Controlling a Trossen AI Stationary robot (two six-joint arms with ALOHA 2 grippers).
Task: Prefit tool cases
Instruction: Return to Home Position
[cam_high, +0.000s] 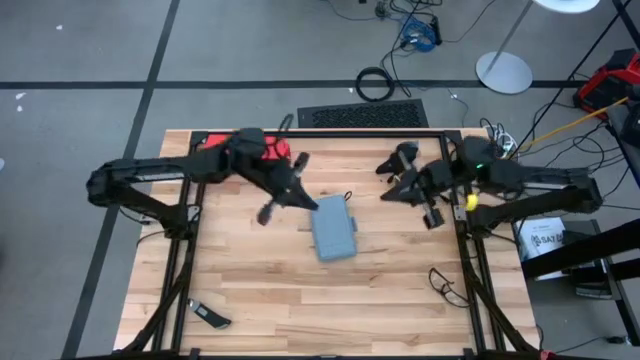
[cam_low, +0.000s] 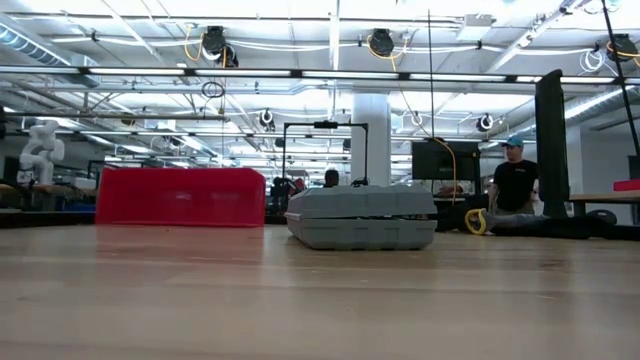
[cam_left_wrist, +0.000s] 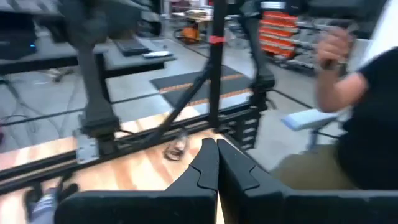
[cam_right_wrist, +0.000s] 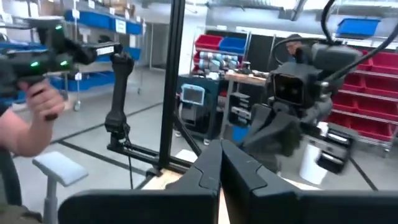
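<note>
Wooden table (cam_high: 250, 290) carries one blue-grey case (cam_high: 334, 235), shut and lying flat near the middle; in the low view the case (cam_low: 361, 217) sits level on the boards. One red box (cam_low: 181, 196) stands at the far left edge, well apart from it. The left gripper (cam_high: 266, 214) hangs high above the case without touching it, its fingers (cam_left_wrist: 206, 163) pressed together. The right gripper (cam_high: 388, 193) is over the far right part of the table, its fingers (cam_right_wrist: 210, 163) together too. One small dark tool (cam_high: 210, 315) lies at the near left corner and one pair of glasses at the near right. One person (cam_low: 515, 185) stands behind.
</note>
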